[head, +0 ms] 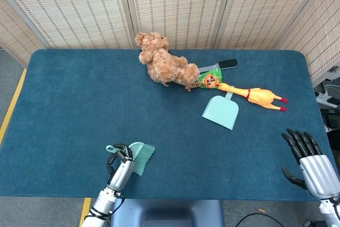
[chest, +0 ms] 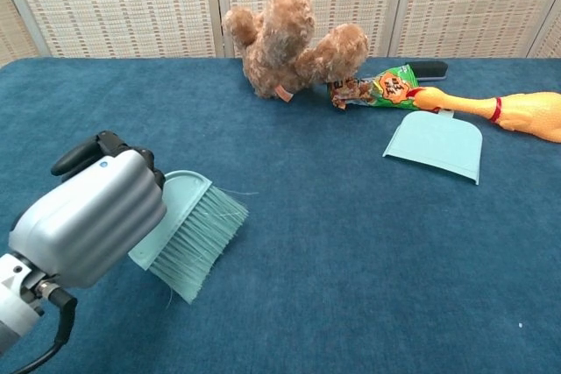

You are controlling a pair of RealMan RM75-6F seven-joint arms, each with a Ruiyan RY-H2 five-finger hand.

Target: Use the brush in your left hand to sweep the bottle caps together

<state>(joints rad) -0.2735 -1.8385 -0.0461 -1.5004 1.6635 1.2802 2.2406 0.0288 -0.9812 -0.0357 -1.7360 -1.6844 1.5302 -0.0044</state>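
Note:
My left hand (head: pixel 120 167) (chest: pixel 92 217) grips a mint-green brush (head: pixel 141 156) (chest: pixel 190 232) near the table's front edge, left of centre. The bristles point right and down toward the blue cloth. No bottle caps show in either view; the hand and brush cover the spot where they lay. My right hand (head: pixel 311 162) hovers at the front right corner with fingers spread and nothing in it. It is outside the chest view.
A brown teddy bear (head: pixel 163 64) (chest: pixel 294 42) lies at the back centre. Beside it are a green snack bag (head: pixel 211 79), a black object (head: pixel 227 64), a yellow rubber chicken (head: pixel 257 97) and a mint dustpan (head: pixel 221 112) (chest: pixel 436 146).

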